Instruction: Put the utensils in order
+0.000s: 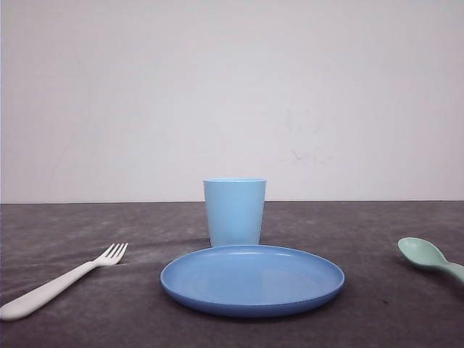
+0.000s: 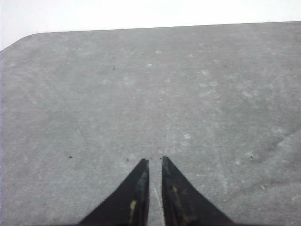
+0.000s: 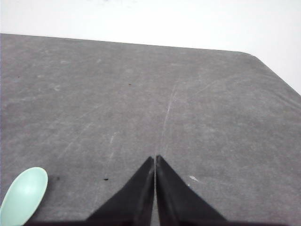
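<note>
Flanking the bare plate [image 1: 217,290] and cup [image 1: 234,212]: fork [image 1: 61,283], spoon [image 1: 428,257]; both tools pressed together.

Fork [image 1: 58,280] left of plate [image 1: 252,299], spoon [image 1: 428,257] right (cup [image 1: 234,212] just behind plate).

Evenly, softly lit, with faint shadows beside the cup [image 1: 234,212] and under the plate [image 1: 252,280]. Mildly grainy throughout; slightly soft-focused on the gripper fingers [image 2: 136,197] up close.
</note>
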